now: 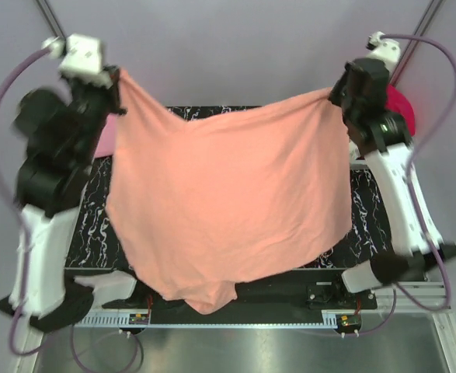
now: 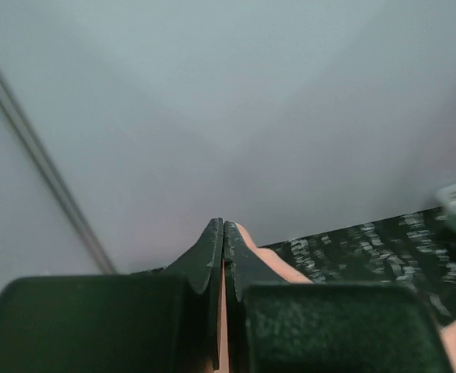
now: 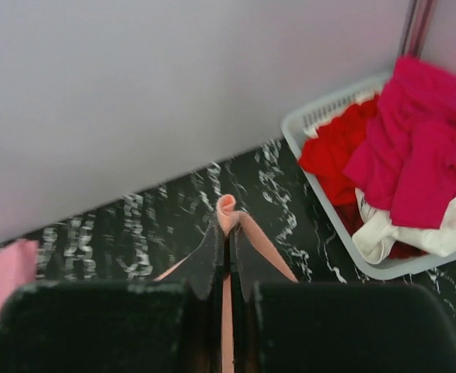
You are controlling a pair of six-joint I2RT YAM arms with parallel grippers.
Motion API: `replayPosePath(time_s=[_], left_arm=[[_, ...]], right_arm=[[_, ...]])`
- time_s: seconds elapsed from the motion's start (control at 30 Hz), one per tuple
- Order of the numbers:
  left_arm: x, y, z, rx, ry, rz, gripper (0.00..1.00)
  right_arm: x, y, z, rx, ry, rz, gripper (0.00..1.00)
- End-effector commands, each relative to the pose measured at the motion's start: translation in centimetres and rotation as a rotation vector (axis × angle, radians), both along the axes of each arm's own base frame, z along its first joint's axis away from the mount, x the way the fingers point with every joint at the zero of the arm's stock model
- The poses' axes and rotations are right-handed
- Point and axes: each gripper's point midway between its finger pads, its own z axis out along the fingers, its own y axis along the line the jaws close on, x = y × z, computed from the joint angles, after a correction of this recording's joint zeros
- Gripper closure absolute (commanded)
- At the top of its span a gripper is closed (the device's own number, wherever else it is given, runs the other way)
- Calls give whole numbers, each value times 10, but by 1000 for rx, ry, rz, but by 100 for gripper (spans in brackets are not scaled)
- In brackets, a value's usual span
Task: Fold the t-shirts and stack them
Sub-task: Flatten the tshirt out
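Hanging between your two raised arms, the salmon-orange t-shirt (image 1: 228,202) spreads out as one wide sheet above the black marbled table (image 1: 92,233). Your left gripper (image 1: 116,81) pinches one top corner, high at the far left. Your right gripper (image 1: 336,93) pinches the other top corner, high at the far right. Both pairs of jaws are pressed tight together on the cloth. In each wrist view a thin strip of salmon fabric runs between the dark fingers, and in the right wrist view a small fold of it pokes out past the tips. The top edge sags a little between your two grips. The lower edge droops toward the near side of the table, and one part hangs over the rail by the arm bases. You cannot tell from these views whether the cloth touches the tabletop.

The light pink t-shirt (image 3: 2,284) lies on the table, on the left side. At the far right corner sits the white basket (image 3: 321,109). In it, the magenta t-shirt (image 3: 422,140) is piled on top, the red t-shirt (image 3: 332,155) lies beside it, and the white t-shirt (image 3: 437,237) shows beneath them.
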Motion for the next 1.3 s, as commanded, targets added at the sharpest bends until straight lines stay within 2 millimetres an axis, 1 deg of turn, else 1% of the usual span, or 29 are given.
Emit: replayPosePath(time_s=[0.0, 0.03, 0.07, 0.1, 0.13, 0.17, 0.2, 0.23, 0.27, 0.3, 0.33, 0.37, 0.4, 0.43, 0.47, 0.5, 0.57, 0.6, 0.63, 0.67, 0.7, 0.73, 0.77, 0.8, 0.83, 0.9, 1.03, 1.1, 1.27], left_arm=[[123, -10, -68, 37, 221, 30, 100], [151, -5, -87, -24, 285, 39, 96], [174, 15, -113, -43, 380, 90, 90], [218, 14, -135, -61, 452, 96, 74], [235, 16, -149, -112, 512, 111, 35], [238, 18, -176, -112, 630, 130, 19], [254, 11, -190, -134, 652, 112, 6], [256, 7, -199, -167, 672, 104, 1], [259, -3, -198, -183, 647, 69, 1], [249, -3, -218, -185, 694, 85, 1], [246, 0, -221, -216, 691, 117, 1], [243, -1, -222, -227, 681, 118, 1], [231, 1, -232, -231, 710, 132, 1], [225, -1, -236, -237, 727, 141, 1], [211, -3, -251, -225, 770, 156, 1], [204, -7, -259, -224, 793, 151, 1], [191, -21, -275, -231, 831, 121, 2], [176, -26, -298, -233, 880, 107, 3], [170, -33, -309, -247, 898, 90, 3], [166, -45, -315, -256, 893, 63, 3], [152, -49, -342, -255, 947, 63, 4], [150, -56, -350, -286, 954, 48, 4], [143, -67, -362, -292, 979, 29, 5], [130, -74, -387, -289, 1038, 10, 6], [126, -80, -396, -297, 1057, 6, 7], [117, -96, -420, -272, 1103, -11, 8], [114, -115, -449, -258, 1161, -21, 8], [115, -118, -470, -251, 1207, -7, 9], [121, -121, -515, -227, 1294, 30, 10]], right_arm=[[88, -20, -101, 46, 242, -88, 100], [104, -22, -111, 64, 266, -89, 100], [129, -18, -164, 43, 400, -79, 97], [139, -14, -186, 37, 472, -65, 77], [148, -12, -169, 46, 456, -65, 45], [149, -9, -219, 30, 621, -67, 7], [150, -6, -223, 39, 645, -60, 1], [151, -3, -225, 43, 653, -48, 0], [154, 2, -221, 43, 632, -19, 0], [153, 8, -221, 58, 622, 10, 0], [146, 9, -241, 58, 662, 16, 0], [144, 10, -218, 72, 584, 30, 0], [141, 14, -218, 86, 576, 54, 0], [132, 15, -229, 89, 601, 63, 0], [126, 18, -214, 103, 560, 77, 0], [118, 22, -226, 106, 591, 94, 0], [108, 28, -221, 114, 578, 116, 0], [101, 35, -224, 115, 589, 137, 0], [93, 37, -241, 112, 629, 144, 0], [89, 42, -243, 118, 628, 159, 0], [84, 47, -250, 121, 646, 176, 0], [73, 54, -269, 111, 694, 193, 0], [68, 57, -275, 110, 707, 204, 0], [63, 62, -282, 115, 725, 224, 0], [54, 66, -298, 117, 768, 244, 0], [45, 76, -315, 134, 808, 285, 0], [34, 100, -339, 149, 872, 356, 0], [33, 112, -355, 165, 916, 391, 0], [38, 124, -399, 183, 1018, 418, 0]])
